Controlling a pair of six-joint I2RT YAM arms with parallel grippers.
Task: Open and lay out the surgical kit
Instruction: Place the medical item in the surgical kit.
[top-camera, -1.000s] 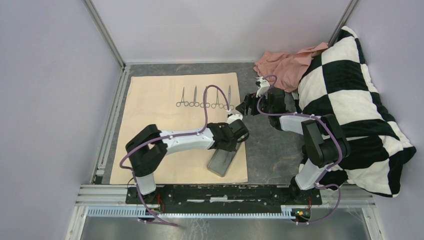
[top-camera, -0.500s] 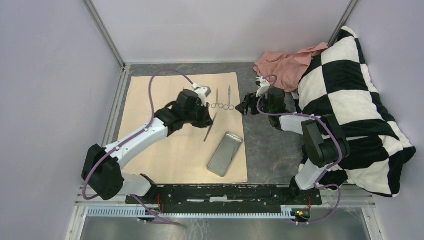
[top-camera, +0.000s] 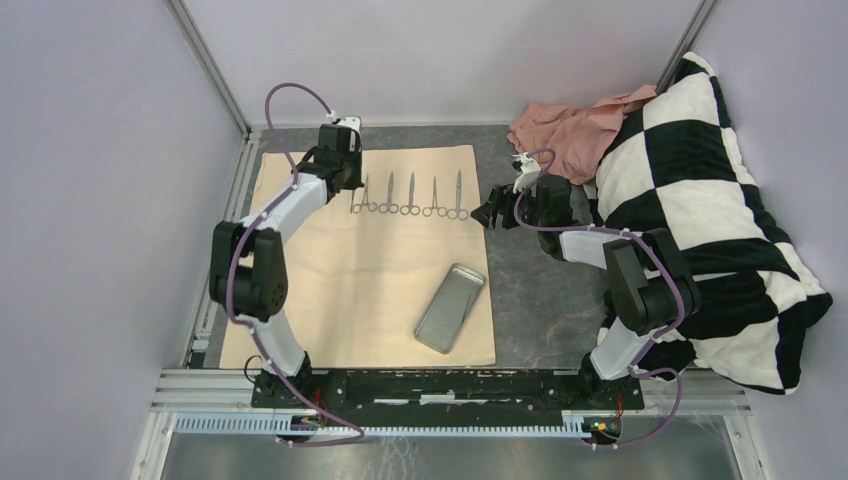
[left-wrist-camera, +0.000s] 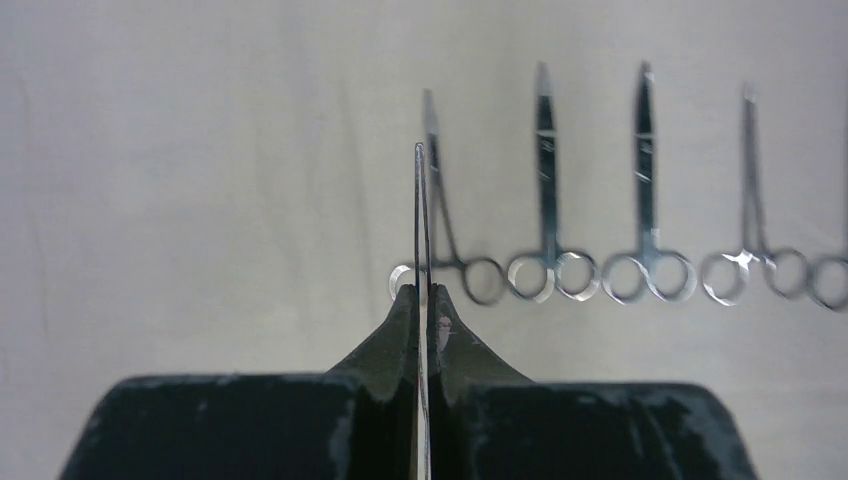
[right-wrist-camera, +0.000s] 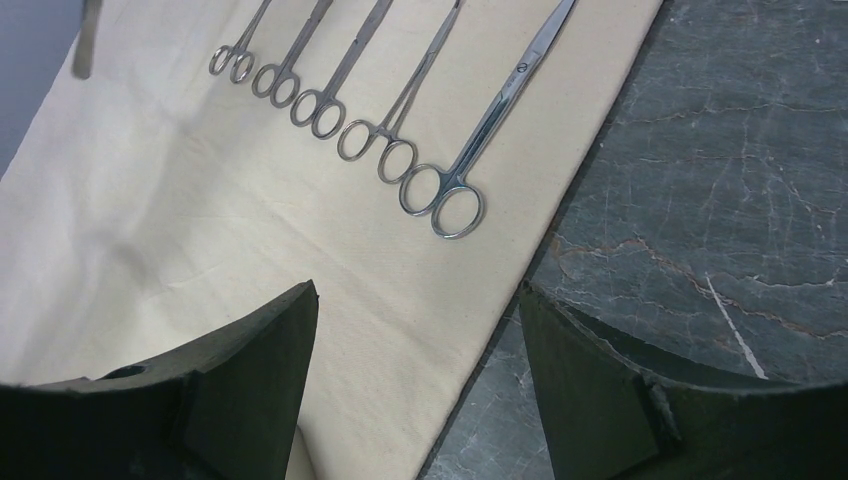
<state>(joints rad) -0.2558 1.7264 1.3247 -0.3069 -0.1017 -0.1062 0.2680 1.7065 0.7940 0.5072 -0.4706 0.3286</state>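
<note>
— What has changed at the left gripper (left-wrist-camera: 421, 300)?
— Half a second ago it hung over the middle of the cloth (top-camera: 300, 270). Now it has swung out to the far left part of the cloth. Its fingers are pressed together on a slim silver instrument (left-wrist-camera: 419, 220), which is seen edge-on and pokes forward past the tips.
— And the rest of the kit, from there?
— Just beyond the held piece lies the row of five instruments (top-camera: 410, 195), side by side with their ring handles toward the arms. In the wrist view the held piece crosses the leftmost one. I cannot tell whether they touch.
— The tray (top-camera: 450, 307)?
— It is well apart, on the near right of the cloth, as it was half a second ago.
— And the right gripper (right-wrist-camera: 420, 340)?
— It has not moved. Its fingers are spread wide with nothing between them, over the cloth's right edge where it meets the dark table (right-wrist-camera: 720, 200).
</note>
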